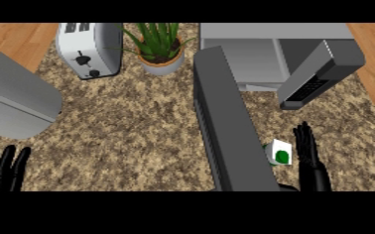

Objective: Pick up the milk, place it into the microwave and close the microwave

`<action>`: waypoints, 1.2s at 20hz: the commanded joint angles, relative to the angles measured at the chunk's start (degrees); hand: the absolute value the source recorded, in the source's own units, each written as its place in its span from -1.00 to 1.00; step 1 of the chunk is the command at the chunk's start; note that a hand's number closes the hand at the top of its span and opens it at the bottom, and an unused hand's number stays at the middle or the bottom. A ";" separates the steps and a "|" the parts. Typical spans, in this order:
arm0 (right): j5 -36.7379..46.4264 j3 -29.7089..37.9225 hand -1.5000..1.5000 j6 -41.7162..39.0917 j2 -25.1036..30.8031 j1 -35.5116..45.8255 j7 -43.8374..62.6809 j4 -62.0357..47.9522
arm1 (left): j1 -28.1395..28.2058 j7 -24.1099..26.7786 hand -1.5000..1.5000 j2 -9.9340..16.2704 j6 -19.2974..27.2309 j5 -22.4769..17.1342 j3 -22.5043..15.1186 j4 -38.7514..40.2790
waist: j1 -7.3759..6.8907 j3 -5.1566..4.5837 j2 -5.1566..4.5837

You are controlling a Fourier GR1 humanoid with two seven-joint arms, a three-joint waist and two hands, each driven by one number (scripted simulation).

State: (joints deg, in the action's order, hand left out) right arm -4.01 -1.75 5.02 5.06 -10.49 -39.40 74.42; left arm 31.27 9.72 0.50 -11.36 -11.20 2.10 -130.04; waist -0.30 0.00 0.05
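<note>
- A white milk carton [281,152] with a green round mark on its face stands on the speckled granite counter [132,124], toward the counter's near right part, just to the right of the open microwave door [227,124].
- The robot's right hand [307,151] stands upright just beside the carton's right side, fingers straight and pressed close together, pointing away toward the microwave [278,54]; whether the fingers touch the carton cannot be told.
- The right hand holds nothing; the carton rests on the counter between the hand and the dark door.
- The microwave sits at the counter's far right edge, its grey cavity showing, with the long dark door swung out toward the near edge.
- A second dark panel carrying a keypad [319,74] slants down over the microwave's right side.
- The left hand [13,168] shows at the near left corner, fingers straight and slightly apart, pointing up, at rest and holding nothing.
- A white toaster [88,49] stands at the far left of the counter, with a potted plant [157,47] in a pale pot just to its right.
- A grey rounded object [22,101] cuts in over the counter's left edge; what it is cannot be told.
- Wooden flooring [26,37] shows beyond the counter's far left corner.
</note>
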 commanded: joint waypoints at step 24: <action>-1.83 5.07 1.00 -26.42 5.52 16.38 -19.33 -34.62 | 3.00 2.28 -1.00 -0.47 -1.95 0.51 -0.70 0.62 | -0.45 0.07 -0.04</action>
State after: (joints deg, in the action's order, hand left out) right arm -5.02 4.07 -12.80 9.83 4.36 -53.27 41.29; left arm 33.12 10.58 0.40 -13.04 -11.79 2.76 -129.95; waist -0.71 0.07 0.00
